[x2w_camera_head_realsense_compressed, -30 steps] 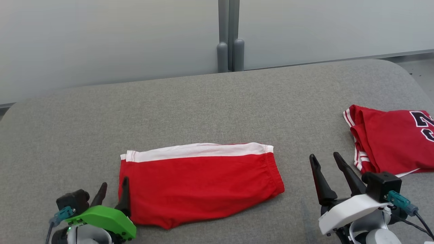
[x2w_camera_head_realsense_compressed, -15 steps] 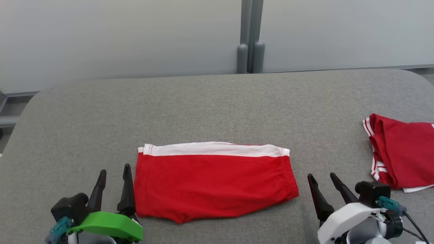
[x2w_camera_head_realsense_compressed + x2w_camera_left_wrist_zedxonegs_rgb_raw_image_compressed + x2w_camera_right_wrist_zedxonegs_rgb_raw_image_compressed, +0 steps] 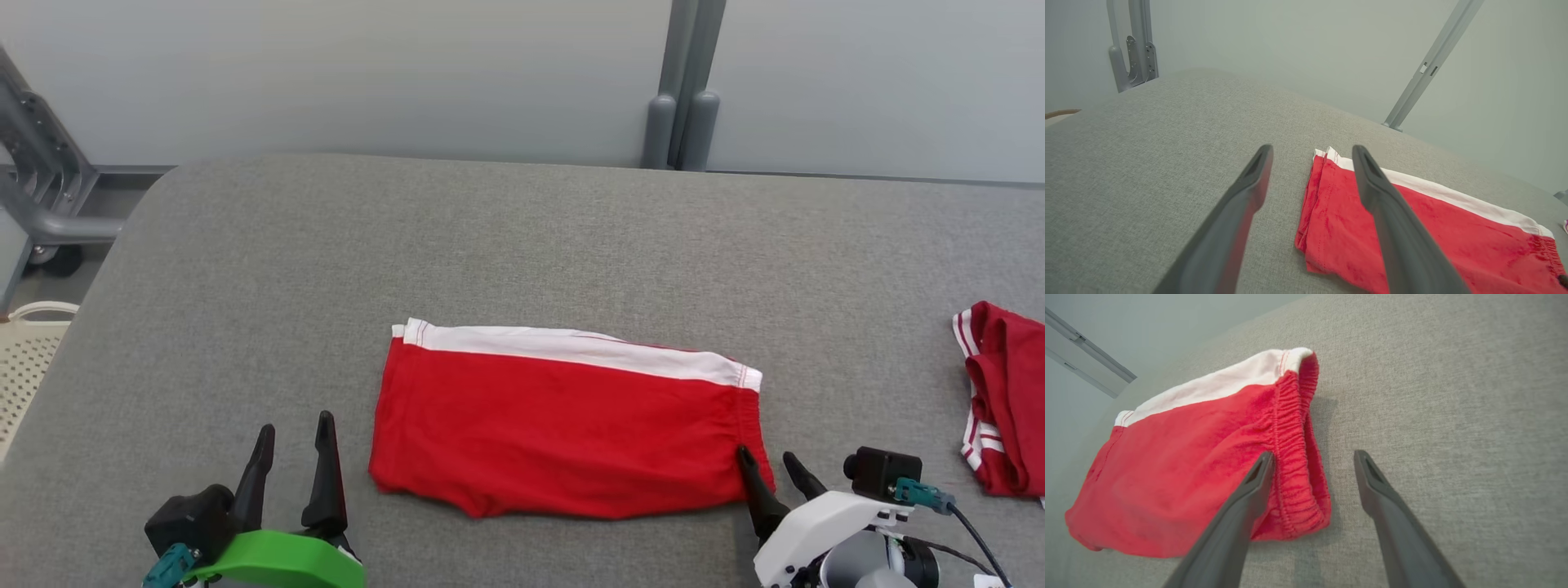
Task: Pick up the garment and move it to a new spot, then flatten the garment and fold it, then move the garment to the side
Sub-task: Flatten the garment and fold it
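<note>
Across the grey padded table [image 3: 522,229] before us lies the folded red garment [image 3: 563,425], flat, near our edge and roughly midway between our arms. Its long axis runs left to right, slightly skewed so that the right end sits nearer us. The gathered waistband [image 3: 747,425] points to our right, the hemmed leg end to our left, and the white band [image 3: 571,347] lines the far edge. Well apart, at the right edge, rests a second red garment [image 3: 1000,400]. Our right gripper [image 3: 766,454] has its jaws apart, one finger over the waistband corner and the other over bare table; whether it touches the cloth we cannot tell. Our left gripper [image 3: 295,423], jaws likewise apart, sits just beside the left end, clear of the cloth.
</note>
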Motion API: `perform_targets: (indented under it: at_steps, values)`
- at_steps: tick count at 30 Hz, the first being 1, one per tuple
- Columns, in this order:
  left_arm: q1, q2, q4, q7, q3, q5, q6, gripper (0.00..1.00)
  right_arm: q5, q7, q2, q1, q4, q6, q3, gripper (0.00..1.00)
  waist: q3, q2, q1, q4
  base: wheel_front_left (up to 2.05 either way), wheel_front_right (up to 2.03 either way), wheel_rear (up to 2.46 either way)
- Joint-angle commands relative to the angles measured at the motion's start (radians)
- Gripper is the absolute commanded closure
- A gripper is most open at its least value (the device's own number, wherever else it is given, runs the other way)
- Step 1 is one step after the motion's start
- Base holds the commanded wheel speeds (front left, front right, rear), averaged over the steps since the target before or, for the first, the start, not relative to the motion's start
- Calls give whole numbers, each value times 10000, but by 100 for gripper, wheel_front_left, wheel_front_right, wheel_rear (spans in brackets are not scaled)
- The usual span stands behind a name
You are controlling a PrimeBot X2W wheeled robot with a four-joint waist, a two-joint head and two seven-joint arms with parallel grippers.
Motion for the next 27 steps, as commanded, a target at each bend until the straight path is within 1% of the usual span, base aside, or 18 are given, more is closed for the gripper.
perform_targets:
  at_steps: [1, 9, 10, 11, 15, 16, 17, 22, 27]
  values:
    - [107, -58, -10, -3, 26, 147, -69, 0, 359, -276, -32, -278, 549, 0, 67, 0, 176, 31, 0, 259, 0, 0, 0]
    - [16, -158, 52, -2, 195, 389, -167, 0, 1593, -923, -29, -835, 1967, -1, 788, 0, 286, 31, 0, 367, 0, 0, 0]
    - [20, -166, 58, -3, 226, 405, -164, 0, 1737, -982, -29, -891, 2094, 0, 880, 31, 292, 31, 0, 349, 0, 0, 0]
    - [23, -173, 62, -3, 246, 426, -169, 0, 1851, -1019, -27, -956, 2200, -1, 971, 53, 297, 31, 0, 327, 0, 0, 0]
    - [0, -209, 93, -3, 303, 495, -190, 0, 2197, -1230, -30, -1263, 2576, -1, 1222, 82, 322, 31, 0, 214, 0, 0, 0]
    - [-8, -215, 104, -2, 316, 509, -200, 0, 2247, -1282, -32, -1344, 2667, -1, 1261, 96, 324, 31, 0, 185, 0, 0, 0]
    - [-13, -220, 110, -2, 327, 521, -210, 0, 2266, -1318, -30, -1426, 2748, -1, 1283, 100, 329, 31, 0, 152, 0, 0, 0]
    - [-4, -259, 114, -2, 388, 577, -232, 0, 2464, -1576, -42, -1759, 2709, -1, 1250, 100, 337, 31, 0, -50, 0, 0, 0]
    - [59, -291, 103, -4, 418, 628, -232, 0, 2152, -1478, -52, -1905, 2447, -1, 929, 100, 323, 31, 0, -274, 0, 0, 0]
